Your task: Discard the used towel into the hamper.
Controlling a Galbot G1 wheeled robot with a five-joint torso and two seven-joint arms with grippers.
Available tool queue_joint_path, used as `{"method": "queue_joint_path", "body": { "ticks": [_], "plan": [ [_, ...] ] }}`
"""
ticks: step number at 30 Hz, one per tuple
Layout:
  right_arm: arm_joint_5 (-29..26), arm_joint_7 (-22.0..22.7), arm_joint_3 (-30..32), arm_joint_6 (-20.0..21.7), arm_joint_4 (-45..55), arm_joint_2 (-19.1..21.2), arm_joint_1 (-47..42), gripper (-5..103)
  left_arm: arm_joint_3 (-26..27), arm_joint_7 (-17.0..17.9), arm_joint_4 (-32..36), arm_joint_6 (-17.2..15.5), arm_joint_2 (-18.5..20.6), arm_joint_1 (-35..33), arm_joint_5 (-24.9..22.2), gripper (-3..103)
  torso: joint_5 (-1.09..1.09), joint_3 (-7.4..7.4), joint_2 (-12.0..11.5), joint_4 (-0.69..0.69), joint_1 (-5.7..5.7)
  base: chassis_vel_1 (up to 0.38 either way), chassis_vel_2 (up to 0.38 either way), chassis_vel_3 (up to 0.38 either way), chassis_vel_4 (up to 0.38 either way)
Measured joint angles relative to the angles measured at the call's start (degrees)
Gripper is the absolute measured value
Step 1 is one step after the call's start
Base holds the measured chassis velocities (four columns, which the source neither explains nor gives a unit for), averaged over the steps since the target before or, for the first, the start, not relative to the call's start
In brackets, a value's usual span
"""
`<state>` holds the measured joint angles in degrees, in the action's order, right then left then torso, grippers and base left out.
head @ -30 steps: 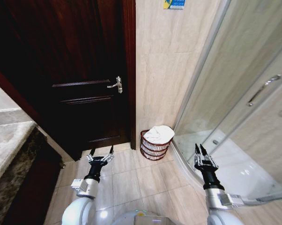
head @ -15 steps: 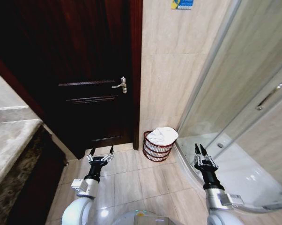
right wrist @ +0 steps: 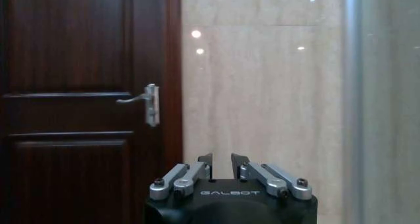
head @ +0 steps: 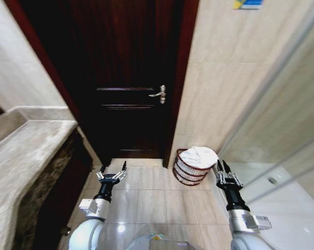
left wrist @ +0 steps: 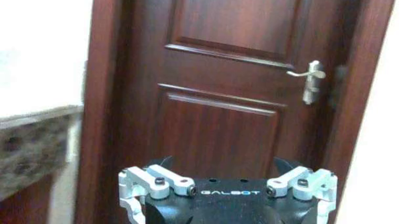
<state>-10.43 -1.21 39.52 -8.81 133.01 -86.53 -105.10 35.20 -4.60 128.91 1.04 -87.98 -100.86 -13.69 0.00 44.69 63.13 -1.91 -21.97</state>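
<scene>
As I hold both arms low: hamper (head: 194,167) with towel (head: 198,155) just ahead-left of narrow right pincer (head: 224,168); left pincer (head: 112,170) wide, farther off.

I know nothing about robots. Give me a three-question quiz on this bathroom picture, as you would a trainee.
1. True or false: the white towel already lies in the hamper.
2. The left gripper is: A open, B shut on a towel.
3. What metal thing is on the dark door?

Key: 1 true. 2 A; it hangs empty over the floor tiles; the nearly shut right gripper is empty too. 3 a door handle.
</scene>
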Motion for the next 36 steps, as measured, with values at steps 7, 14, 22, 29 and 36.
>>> {"method": "queue_joint_path", "body": {
  "ticks": [7,14,22,29,36],
  "plan": [
    [0.0,0.0,0.0,0.0,0.0,0.0,0.0,18,0.0,0.0,0.0,0.0,0.0,0.0,0.0,100,0.0,0.0,0.0,0.02,0.0,0.043,0.048,0.039,0.038],
    [0.0,0.0,0.01,0.0,0.0,0.0,0.0,18,-0.01,0.0,0.0,0.01,0.0,0.0,0.0,100,0.01,0.0,0.0,0.01,0.0,0.045,0.031,-0.041,-0.039],
    [0.0,0.0,0.01,0.0,0.0,0.0,0.0,18,-0.01,0.0,0.0,0.01,0.0,0.01,0.0,100,-0.02,0.01,0.0,0.01,-0.01,0.173,0.16,-0.173,-0.173],
    [0.0,0.0,-0.02,0.0,0.0,0.0,0.0,18,0.04,0.01,0.0,0.01,0.06,0.01,0.0,100,0.0,0.0,0.01,0.01,0.0,0.181,0.185,-0.191,-0.164],
    [0.0,0.0,0.01,0.0,0.0,0.01,0.0,18,0.0,0.01,0.0,0.01,0.0,0.01,0.0,100,0.02,0.0,0.0,0.02,0.0,0.014,0.006,-0.005,-0.005]
  ]
}}
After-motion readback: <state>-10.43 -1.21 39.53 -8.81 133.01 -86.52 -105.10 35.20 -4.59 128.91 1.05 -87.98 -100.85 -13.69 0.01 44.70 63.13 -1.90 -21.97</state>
